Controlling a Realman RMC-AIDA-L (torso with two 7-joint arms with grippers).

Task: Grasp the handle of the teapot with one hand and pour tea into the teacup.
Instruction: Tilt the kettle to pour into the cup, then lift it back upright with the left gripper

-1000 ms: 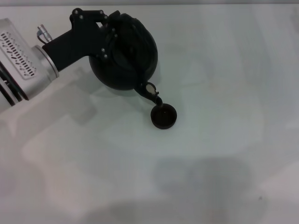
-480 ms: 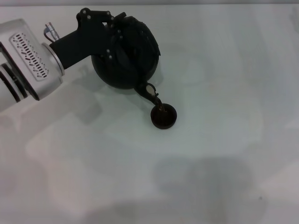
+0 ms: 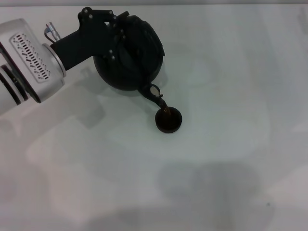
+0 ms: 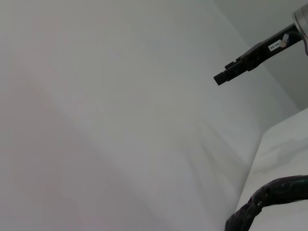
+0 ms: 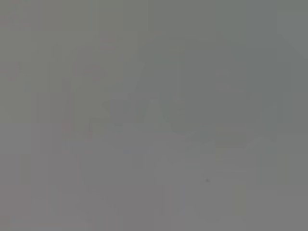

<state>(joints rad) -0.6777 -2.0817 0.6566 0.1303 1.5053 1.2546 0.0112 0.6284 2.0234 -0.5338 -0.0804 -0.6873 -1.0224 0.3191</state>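
Left gripper [image 3: 117, 36], at about ten o'clock in the head view, is seen clamped on the handle [image 3: 126, 41] of the teapot [image 3: 130, 53]; the hoop is held so that the pot can be hung and tipped by the wrist alone. The teapot is tilted toward five o'clock, its spout [image 3: 155, 94] brought just over the rim of the teacup [image 3: 168, 120]; a thin brown stream appears to be falling into the cup, so the pour is judged to be under way. The cup is left free-standing on the white table [image 3: 231, 159], near the centre, directly below the spout's tip. One teapot, one teacup and one working gripper are counted; the right gripper is seen only in the left wrist view.
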